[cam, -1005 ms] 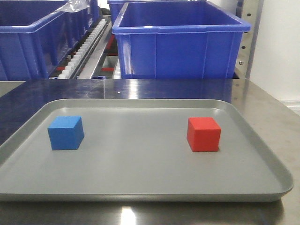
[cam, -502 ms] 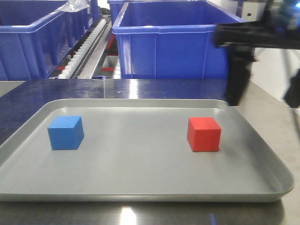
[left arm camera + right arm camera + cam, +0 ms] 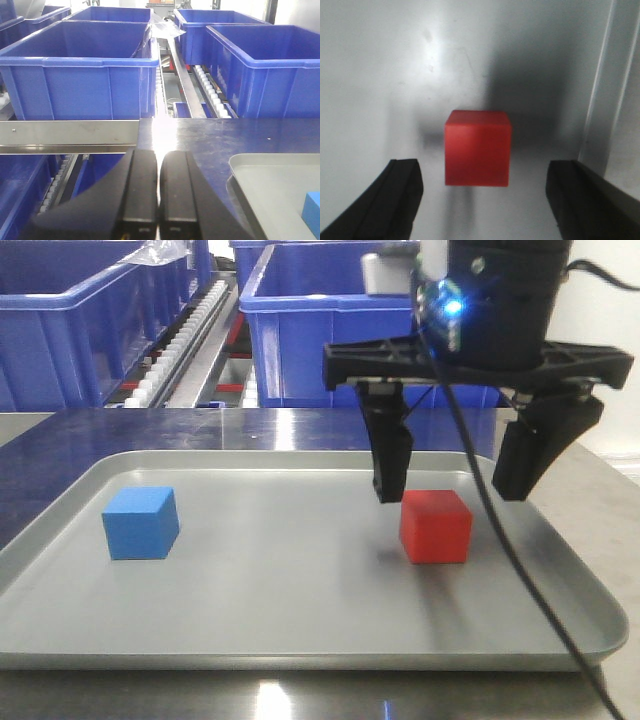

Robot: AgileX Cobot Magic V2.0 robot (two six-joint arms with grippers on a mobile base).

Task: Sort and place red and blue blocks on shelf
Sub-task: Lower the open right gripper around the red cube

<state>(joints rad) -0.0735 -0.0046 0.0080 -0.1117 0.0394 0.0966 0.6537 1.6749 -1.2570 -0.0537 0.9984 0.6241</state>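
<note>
On the grey tray [image 3: 300,640], toward its 3 o'clock side, the red block [image 3: 435,526] sits flat. The blue block [image 3: 140,523] sits well apart from it, toward 9 o'clock. Neither cube has shifted over the last second.

What has changed is above the red block. A second ago no arm showed in the front view, and half a second ago the right arm was only a blur past the tray's 2 o'clock corner. Now the right tool [image 3: 450,492] hangs directly over the red block with its jaws spread wide. One finger [image 3: 388,465] points down just at the cube's 11 o'clock edge, and the other stands outside its 3 o'clock side. In the right wrist view the cube lies between the two dark fingertips with clear tray floor on either side, touched by neither.

The left tool [image 3: 159,160] is pressed closed with nothing between its fingers. It hovers above the steel desk [image 3: 200,140], with the tray's corner and a sliver of the blue block at its 4 o'clock.

Beyond the desk, at 12 o'clock, stands the shelf [image 3: 70,134], with a flat front rail and white roller tracks. It carries large blue bins [image 3: 380,330].
</note>
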